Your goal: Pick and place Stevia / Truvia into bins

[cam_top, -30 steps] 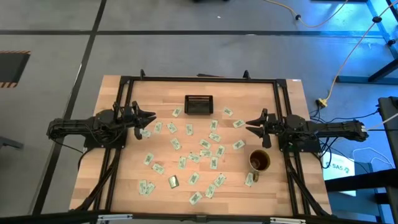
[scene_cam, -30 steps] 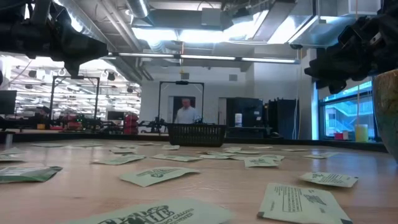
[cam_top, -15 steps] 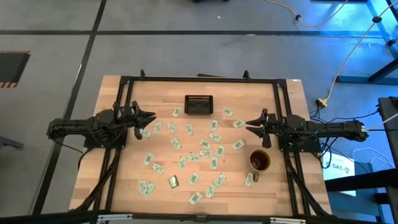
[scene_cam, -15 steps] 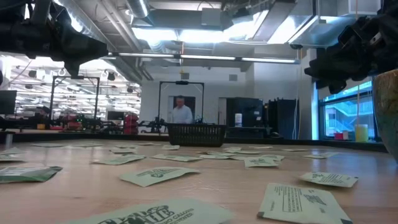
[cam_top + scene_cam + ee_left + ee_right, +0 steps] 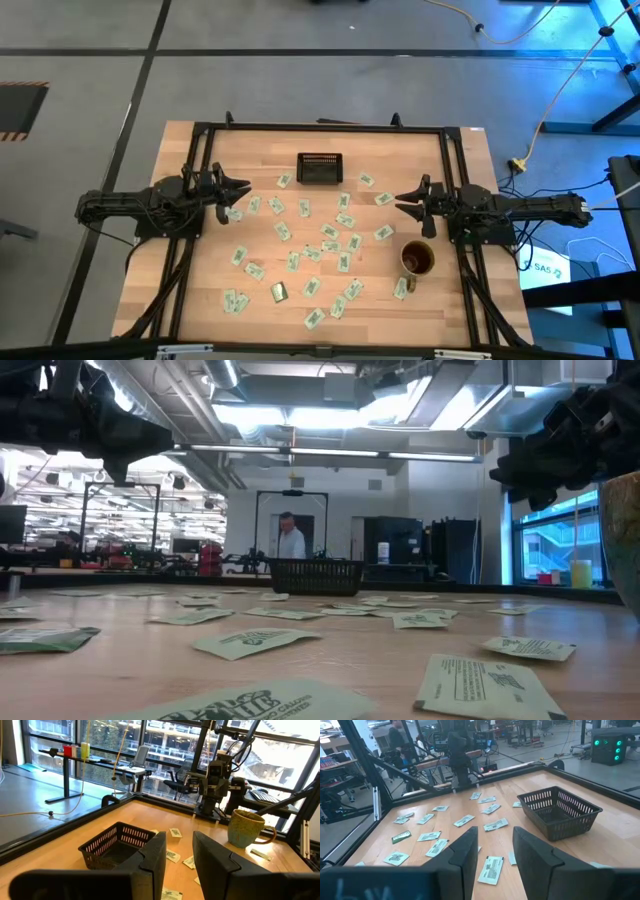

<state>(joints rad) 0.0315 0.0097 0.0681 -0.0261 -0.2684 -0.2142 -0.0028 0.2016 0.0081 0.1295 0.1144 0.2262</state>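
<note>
At the left edge of the worktop [image 5: 200, 290] we saw the left tool [image 5: 243, 187] hovering above the wood, its fingers [image 5: 152, 857] spread with nothing between them. Across the middle, the Stevia / Truvia packets [image 5: 330, 232] lay scattered flat, none of them in the black bin [image 5: 320, 168], which stood near the far edge. A brownish-gold mug [image 5: 417, 259] sat toward the right, among the packets. At the right edge the right tool [image 5: 403, 202] hung clear of everything, also spread and empty.
</note>
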